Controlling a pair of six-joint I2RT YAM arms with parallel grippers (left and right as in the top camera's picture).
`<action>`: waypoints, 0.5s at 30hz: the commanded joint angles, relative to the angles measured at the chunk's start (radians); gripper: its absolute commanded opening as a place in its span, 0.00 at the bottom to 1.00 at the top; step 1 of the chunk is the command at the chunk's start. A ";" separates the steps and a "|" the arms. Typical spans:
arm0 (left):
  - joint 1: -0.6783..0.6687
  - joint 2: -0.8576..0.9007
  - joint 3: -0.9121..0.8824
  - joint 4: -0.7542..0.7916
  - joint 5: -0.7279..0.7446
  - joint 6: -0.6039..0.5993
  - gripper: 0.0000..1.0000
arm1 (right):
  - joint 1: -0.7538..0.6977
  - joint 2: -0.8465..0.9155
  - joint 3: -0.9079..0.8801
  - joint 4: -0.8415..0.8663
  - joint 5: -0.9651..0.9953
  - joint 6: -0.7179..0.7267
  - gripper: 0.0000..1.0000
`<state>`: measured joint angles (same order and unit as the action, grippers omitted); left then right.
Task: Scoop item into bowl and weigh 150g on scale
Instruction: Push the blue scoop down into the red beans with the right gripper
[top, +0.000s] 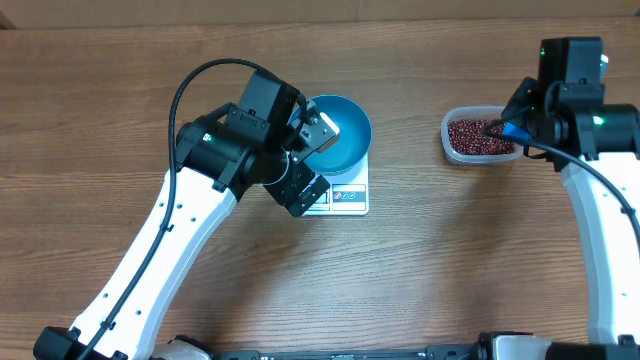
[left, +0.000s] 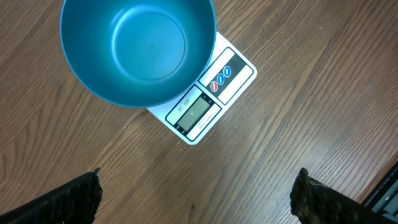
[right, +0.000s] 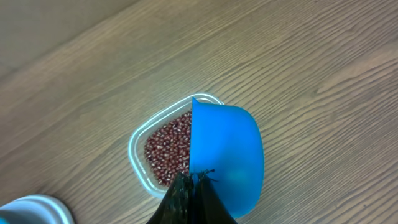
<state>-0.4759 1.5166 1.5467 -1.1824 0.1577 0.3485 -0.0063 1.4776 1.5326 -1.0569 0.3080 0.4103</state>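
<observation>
Beans (top: 478, 137), tiny and dark red-brown, are seen from overhead heaped in a clear tub (top: 447, 135) at 3 o'clock of the teal bowl (top: 352, 135), well apart from it. The bowl is set on the white scale (top: 348, 197), whose display edge shows at 6 o'clock. The left tool (top: 314, 163) hovers over bowl and scale. The right tool (top: 505, 128) is at the tub's 3 o'clock end.

From the left wrist, the bowl (left: 137, 46) is shown empty at 11 o'clock, with the scale (left: 211, 99) jutting out toward 4 o'clock. The fingertips (left: 74, 199) of the left tool stand wide apart with nothing between them.

From the right wrist, the right tool (right: 189, 199) is seen pressed together on the base of a blue scoop (right: 227, 155) over the tub (right: 134, 149). Beans (right: 166, 146) lie at 9 o'clock of the scoop, and contact with them cannot be told.

The beans are judged light, hard and loose, and likely to roll and spill. They are best taken up with the scoop from the middle of the heap and carried level, not pinched.
</observation>
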 joint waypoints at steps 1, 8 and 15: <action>0.006 -0.001 -0.002 -0.002 0.019 0.022 1.00 | -0.003 0.029 0.034 0.020 0.053 -0.051 0.04; 0.006 0.000 -0.002 -0.002 0.019 0.022 1.00 | -0.003 0.058 0.034 0.069 0.077 -0.184 0.04; 0.006 0.000 -0.002 -0.002 0.019 0.022 1.00 | 0.000 0.098 0.034 0.117 0.084 -0.267 0.04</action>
<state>-0.4759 1.5166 1.5467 -1.1828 0.1585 0.3485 -0.0059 1.5440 1.5337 -0.9497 0.3721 0.1986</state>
